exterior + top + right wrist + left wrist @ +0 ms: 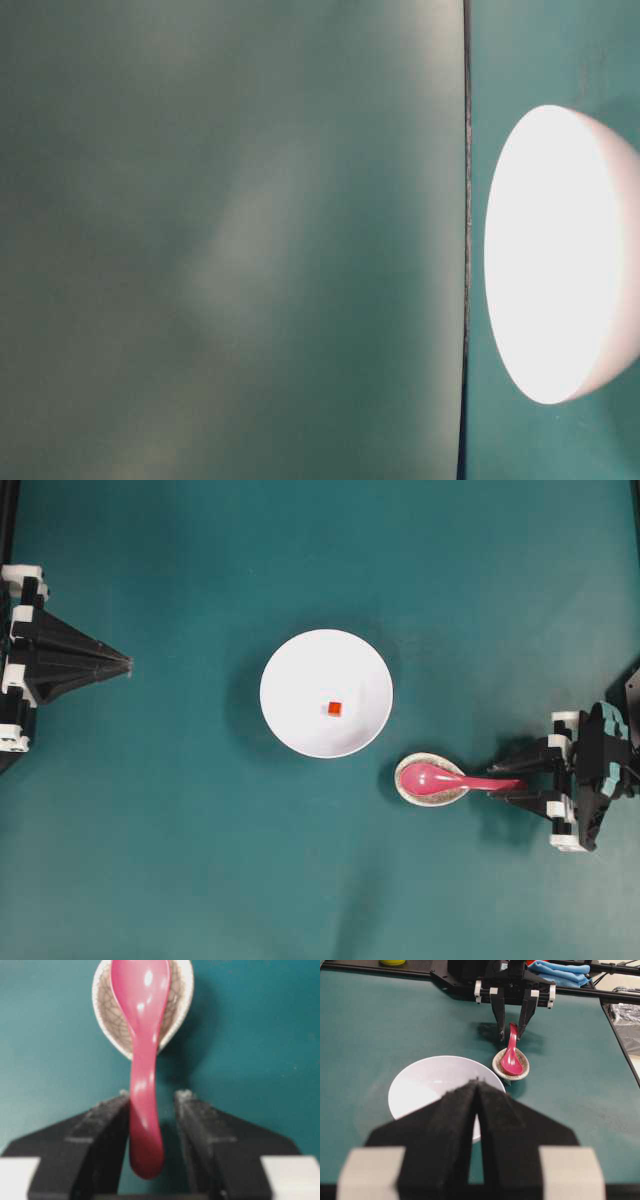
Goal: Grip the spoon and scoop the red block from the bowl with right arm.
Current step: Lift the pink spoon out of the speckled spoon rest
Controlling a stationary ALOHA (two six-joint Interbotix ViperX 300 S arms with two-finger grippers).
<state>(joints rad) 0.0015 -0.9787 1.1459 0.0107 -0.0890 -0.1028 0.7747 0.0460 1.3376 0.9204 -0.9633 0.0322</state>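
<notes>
At the far left of the overhead view, the left gripper [125, 665] is held level, high above the table's edge, pointing toward the middle, its black fingers pressed together into a point with nothing between them. Its own wrist view shows the same: the two dark pads meet along a thin seam.

Near the centre of the green table [180, 860] sits the bowl [290, 660], white and round, with the red block [334, 709] lying alone on its floor, a little right of middle. Just beside the bowl's lower right rim stands the small crackle-patterned dish [412, 793]; whether the two touch cannot be told. The spoon [455, 778] rests with its scoop in that dish and its handle slanting out to the right, off the rim.

Further right, the right gripper [512, 786] reaches in slanting down from the table's right side. Its jaws stand wide apart on either side of the handle's end. The right wrist view shows a gap at the right-hand finger, while the handle lies close against the left-hand one.

The table-level view shows only the bowl's overexposed inside, its outer wall, and blurred green cloth.
</notes>
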